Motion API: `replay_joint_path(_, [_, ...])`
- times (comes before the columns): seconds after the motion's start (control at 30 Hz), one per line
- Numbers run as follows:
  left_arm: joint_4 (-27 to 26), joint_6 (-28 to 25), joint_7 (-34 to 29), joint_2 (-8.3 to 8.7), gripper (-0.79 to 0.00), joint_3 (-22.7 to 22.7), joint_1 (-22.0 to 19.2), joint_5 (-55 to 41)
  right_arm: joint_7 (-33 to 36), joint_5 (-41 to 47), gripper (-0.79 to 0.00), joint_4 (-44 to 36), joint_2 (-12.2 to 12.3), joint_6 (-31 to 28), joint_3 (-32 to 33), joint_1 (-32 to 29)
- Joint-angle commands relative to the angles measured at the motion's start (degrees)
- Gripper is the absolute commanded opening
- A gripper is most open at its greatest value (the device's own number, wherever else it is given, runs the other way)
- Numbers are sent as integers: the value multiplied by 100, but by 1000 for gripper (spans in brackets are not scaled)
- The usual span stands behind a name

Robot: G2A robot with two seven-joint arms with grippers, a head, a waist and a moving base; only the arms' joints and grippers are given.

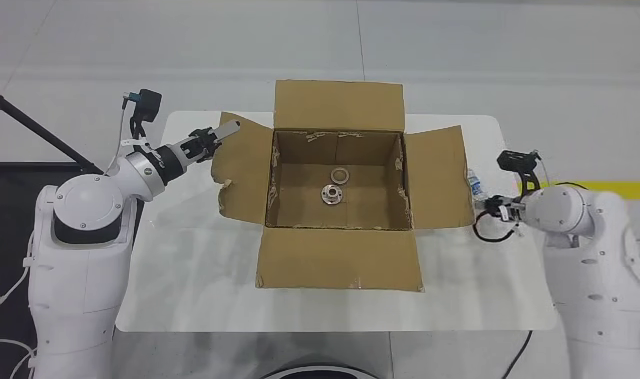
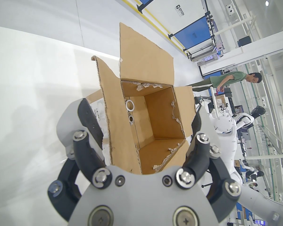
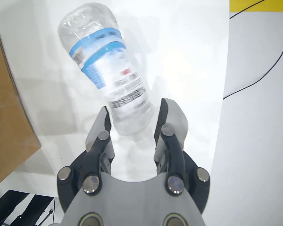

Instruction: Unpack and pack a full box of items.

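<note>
Bottle (image 3: 101, 71) just beside box's (image 1: 340, 261) right flap, on table (image 1: 180, 279). Long axis tilted: neck at right gripper (image 3: 135, 109), base pointing away. We cannot tell if gripped. Left gripper (image 2: 141, 111) by left flap, fingers (image 2: 88, 116) wide apart.

box (image 1: 340, 269) at middle of table (image 1: 200, 299), ring (image 1: 340, 175) and small round part (image 1: 329, 192) close together on box floor, bottle (image 3: 103, 71) just right of box's right flap, between right gripper (image 3: 134, 116) fingers, left gripper (image 1: 230, 129) beside left flap
</note>
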Motion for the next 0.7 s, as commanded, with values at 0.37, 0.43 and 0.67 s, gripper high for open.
replay_joint_path(0.37, [0, 0, 0, 0, 0, 0, 0, 0, 344, 368, 0, -2326, 151, -113, 717, -221])
replay_joint_path(0.43, [0, 0, 0, 0, 0, 0, 0, 0, 431, 552, 0, -2731, 166, -166, 768, -150])
replay_joint_path(0.67, [0, 0, 0, 0, 0, 0, 0, 0, 394, 1223, 0, -3595, 127, -408, -246, 624])
